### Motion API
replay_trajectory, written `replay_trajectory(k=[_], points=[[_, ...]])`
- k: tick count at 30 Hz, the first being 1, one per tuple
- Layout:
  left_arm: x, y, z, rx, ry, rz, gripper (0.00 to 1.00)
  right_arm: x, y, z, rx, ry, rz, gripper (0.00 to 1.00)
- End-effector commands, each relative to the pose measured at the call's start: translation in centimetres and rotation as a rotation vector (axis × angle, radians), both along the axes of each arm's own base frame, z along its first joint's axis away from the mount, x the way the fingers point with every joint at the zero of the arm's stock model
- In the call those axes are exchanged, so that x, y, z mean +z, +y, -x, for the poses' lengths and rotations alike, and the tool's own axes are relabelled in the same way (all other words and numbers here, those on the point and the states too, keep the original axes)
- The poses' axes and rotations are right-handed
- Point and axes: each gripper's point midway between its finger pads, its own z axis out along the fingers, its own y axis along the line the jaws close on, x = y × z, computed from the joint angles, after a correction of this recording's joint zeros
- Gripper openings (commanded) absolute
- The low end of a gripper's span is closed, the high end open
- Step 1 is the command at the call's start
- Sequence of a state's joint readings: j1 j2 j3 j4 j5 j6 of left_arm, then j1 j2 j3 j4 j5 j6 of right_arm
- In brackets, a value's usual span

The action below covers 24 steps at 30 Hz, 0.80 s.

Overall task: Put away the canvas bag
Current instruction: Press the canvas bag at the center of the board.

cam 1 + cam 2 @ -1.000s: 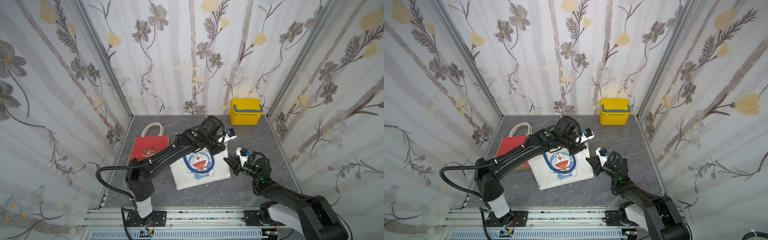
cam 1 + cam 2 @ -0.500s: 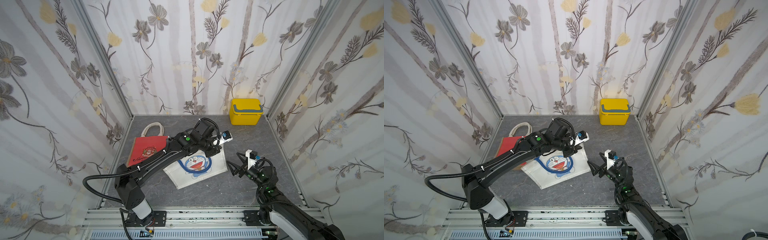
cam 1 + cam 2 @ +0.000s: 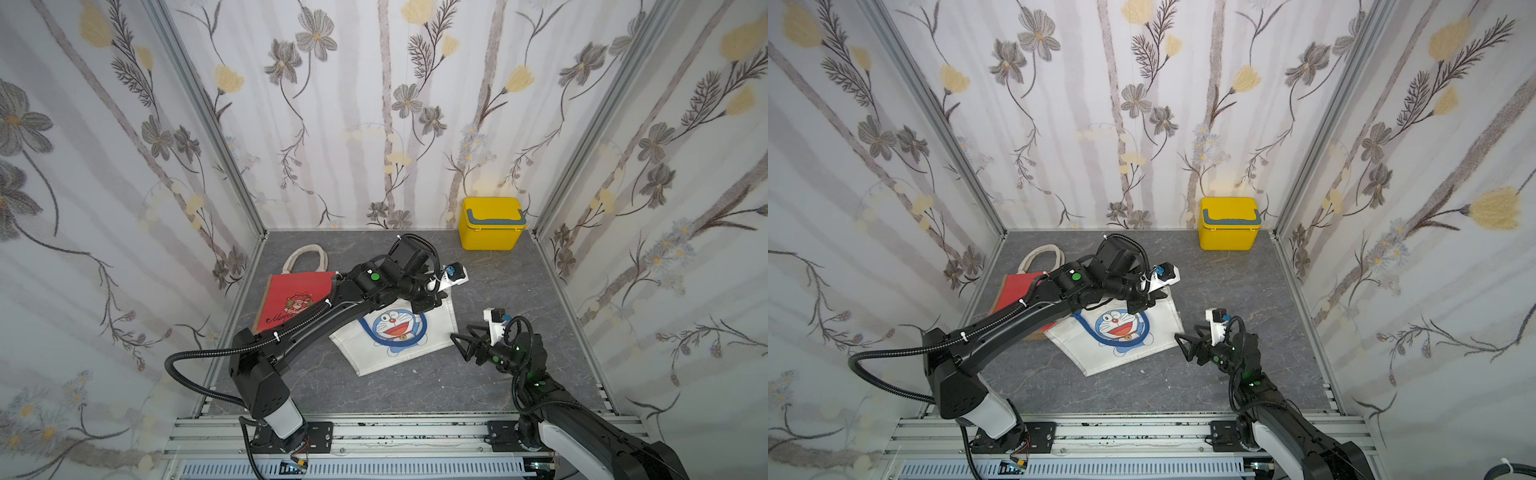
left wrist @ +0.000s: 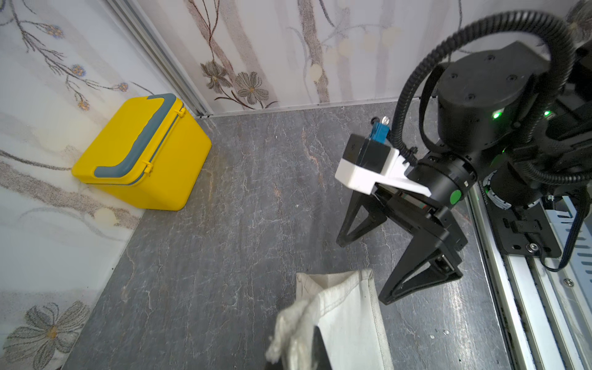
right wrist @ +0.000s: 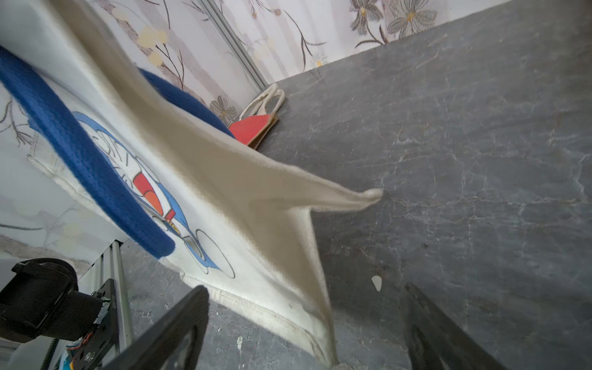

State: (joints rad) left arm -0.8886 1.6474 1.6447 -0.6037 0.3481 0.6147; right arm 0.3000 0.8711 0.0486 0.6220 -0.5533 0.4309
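the blue-printed white canvas bag [image 3: 399, 330], hanging above the grey tabletop [image 3: 415, 392], is no longer held by the right gripper [image 3: 460, 347], spread open beside its corner. only its top edge is pinched by the left gripper [image 3: 428, 306], so stowing is left to that arm.

both arms are matte black, each with a smooth white shell [image 3: 282, 419] at the foot. the left arm [image 3: 316, 328] trails a ribbed black hose [image 3: 183, 374] and wears a round green sticker [image 3: 375, 276]. each wrist carries a white bracket [image 4: 368, 173] with a blue plug [image 4: 379, 131]. small green lights [image 4: 496, 114] glow on the right arm [image 3: 528, 353]. the fingers [image 4: 426, 246] of the right gripper [image 4: 362, 270] are hollow black triangles.
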Motion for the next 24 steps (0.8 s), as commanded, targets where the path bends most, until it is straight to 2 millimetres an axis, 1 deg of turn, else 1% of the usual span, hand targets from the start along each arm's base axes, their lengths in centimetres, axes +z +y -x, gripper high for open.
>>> replay_trajectory(k=[1,2,5,7,9,12,14,16,17,22,24], points=[[1.2,-1.0,0.8,-0.127,-0.070,0.030,0.00,0.7,0.8,0.0,0.042,-0.013,-0.050,0.86],[1.3,-1.2,0.9,-0.128,-0.069,0.036,0.00,0.4,0.8,-0.3,0.033,0.003,-0.052,0.83],[0.9,-1.5,1.1,-0.136,-0.059,0.025,0.00,0.4,1.6,-0.3,0.083,0.002,-0.071,0.63],[0.2,-1.8,1.5,-0.148,-0.035,0.007,0.00,0.5,1.8,-0.4,0.092,-0.005,-0.087,0.56],[-0.6,-2.0,1.7,-0.154,-0.017,-0.015,0.00,0.4,2.1,-0.4,0.102,-0.012,-0.081,0.54],[-1.5,-2.0,1.9,-0.160,0.005,-0.039,0.00,0.2,2.3,-0.2,0.114,-0.018,-0.071,0.54],[-2.0,-1.9,1.8,-0.156,0.007,-0.056,0.00,0.2,2.4,-0.1,0.121,-0.028,-0.064,0.55],[-2.0,-1.9,1.7,-0.152,0.005,-0.058,0.00,0.2,2.5,0.0,0.126,-0.039,-0.050,0.54],[-2.0,-1.9,1.8,-0.154,0.006,-0.056,0.00,0.3,2.6,0.0,0.131,-0.047,-0.046,0.52],[-1.9,-2.4,1.2,-0.131,0.003,-0.040,0.00,1.0,3.4,0.9,0.168,-0.104,-0.033,0.34],[-1.8,-2.5,1.0,-0.118,0.000,-0.027,0.00,1.2,3.4,1.0,0.158,-0.123,-0.030,0.30]])
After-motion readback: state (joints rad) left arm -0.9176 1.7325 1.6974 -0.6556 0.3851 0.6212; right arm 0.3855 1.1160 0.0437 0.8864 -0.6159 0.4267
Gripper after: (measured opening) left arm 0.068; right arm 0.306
